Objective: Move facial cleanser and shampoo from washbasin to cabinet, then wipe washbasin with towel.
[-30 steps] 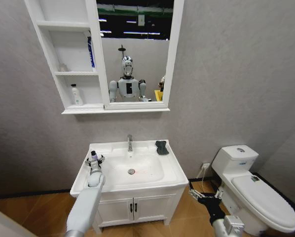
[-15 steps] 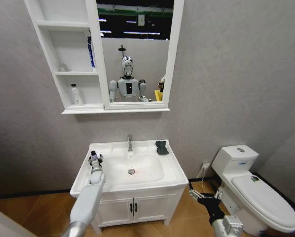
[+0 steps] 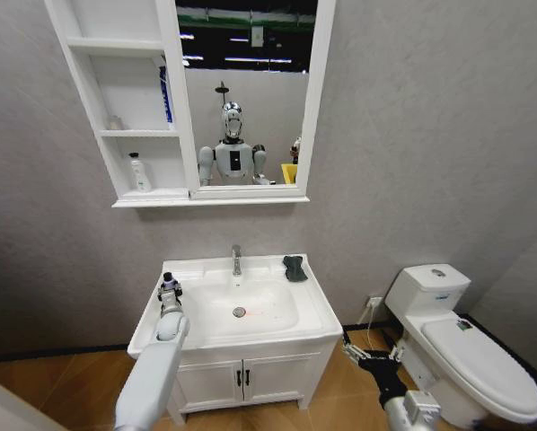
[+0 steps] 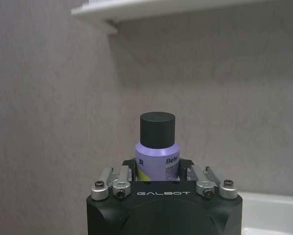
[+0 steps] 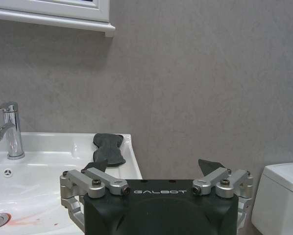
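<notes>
My left gripper (image 3: 169, 289) reaches over the left rim of the white washbasin (image 3: 315, 312) and is shut on a purple bottle with a black cap (image 4: 157, 152). The bottle stands upright between the fingers, and its base is hidden behind the gripper body. The dark towel (image 3: 294, 268) lies crumpled on the basin's back right corner, also seen as the towel (image 5: 107, 148) beside the tap (image 5: 9, 129). The wall cabinet (image 3: 134, 199) hangs above, with a white bottle (image 3: 139, 173) on its lowest shelf. My right gripper (image 3: 363, 352) hangs open and low, right of the basin, with nothing in it.
A white toilet (image 3: 466, 346) stands at the right, close to my right arm. A two-door floor cupboard (image 3: 250, 382) sits under the basin. The chrome tap (image 3: 236, 259) rises at the back centre. A blue item (image 3: 165, 94) leans on the cabinet's middle shelf.
My left gripper, with the purple bottle in it, has crept slightly up and toward the wall along the basin's left rim. The right arm has barely moved.
</notes>
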{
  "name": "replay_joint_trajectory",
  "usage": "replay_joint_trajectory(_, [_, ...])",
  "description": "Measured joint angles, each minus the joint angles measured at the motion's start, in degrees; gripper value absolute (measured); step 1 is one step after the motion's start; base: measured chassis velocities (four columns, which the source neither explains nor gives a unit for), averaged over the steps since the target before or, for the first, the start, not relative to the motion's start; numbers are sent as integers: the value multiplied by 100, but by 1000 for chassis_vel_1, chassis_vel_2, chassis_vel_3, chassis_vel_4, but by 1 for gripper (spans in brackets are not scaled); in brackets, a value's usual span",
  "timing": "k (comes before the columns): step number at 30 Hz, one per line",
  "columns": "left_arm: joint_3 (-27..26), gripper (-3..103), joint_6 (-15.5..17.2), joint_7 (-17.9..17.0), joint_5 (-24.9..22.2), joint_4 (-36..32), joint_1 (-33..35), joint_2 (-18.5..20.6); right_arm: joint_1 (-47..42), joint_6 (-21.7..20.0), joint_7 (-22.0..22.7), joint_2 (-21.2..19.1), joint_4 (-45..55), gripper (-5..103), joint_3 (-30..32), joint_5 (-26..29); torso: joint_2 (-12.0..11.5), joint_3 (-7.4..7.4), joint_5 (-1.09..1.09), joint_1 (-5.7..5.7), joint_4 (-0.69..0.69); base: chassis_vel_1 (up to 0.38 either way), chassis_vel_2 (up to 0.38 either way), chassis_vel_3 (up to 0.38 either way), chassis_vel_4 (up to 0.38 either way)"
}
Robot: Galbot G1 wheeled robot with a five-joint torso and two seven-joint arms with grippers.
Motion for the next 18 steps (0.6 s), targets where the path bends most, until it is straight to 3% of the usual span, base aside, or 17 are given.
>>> replay_joint_trajectory(3, [103, 43, 997, -77, -1122, -1597, -24, 737, 11, -1, -4, -4, -31, 100, -8, 3, 0, 0, 2, 0, 3, 0, 0, 0, 0])
replay_joint_trajectory(4, [103, 43, 997, -77, -1122, -1597, -24, 737, 11, -1, -4, -4, -31, 100, -8, 3, 0, 0, 2, 0, 3, 0, 0, 0, 0])
replay_joint_trajectory(7, [291, 43, 1796, -354, -2250, -2250, -621, 1162, -26, -3, -10, -16, -12, 100, -32, 11, 0, 0, -1, 0, -3, 0, 0, 0, 0])
replay_joint_trajectory(8, [291, 43, 1796, -354, -2250, -2250, -621, 1162, -26, -3, -10, -16, -12, 100, -32, 11, 0, 0, -1, 0, -3, 0, 0, 0, 0])
replay_joint_trajectory(10, [470, 43, 2162, -481, -2904, -2322, -1285, 1462, -24, -17, -15, -44, 19, 100, -25, 15, 0, 1, -2, 1, -3, 0, 0, 0, 0])
replay_joint_trajectory(12, [542, 43, 2246, -483, -3095, -2267, -1626, 1584, -17, -24, -16, -57, 21, 100, -8, 19, 0, 1, -1, 2, -2, 0, 0, 0, 0])
replay_joint_trajectory(14, [715, 43, 2299, -385, -3272, -1899, -2264, 1741, -7, -27, -16, -80, 14, 100, 16, 22, 0, 2, -2, 2, 1, 0, 0, 0, 0])
replay_joint_trajectory(15, [715, 43, 2299, -385, -3272, -1899, -2264, 1741, -7, -27, -16, -80, 14, 100, 16, 22, 0, 2, -2, 2, 1, 0, 0, 0, 0])
replay_joint_trajectory(18, [1113, 43, 2382, -76, -3330, -1028, -3225, 1856, 7, -29, -20, -90, -23, 100, -7, 24, 0, 1, 0, 2, 0, 0, 0, 0, 0])
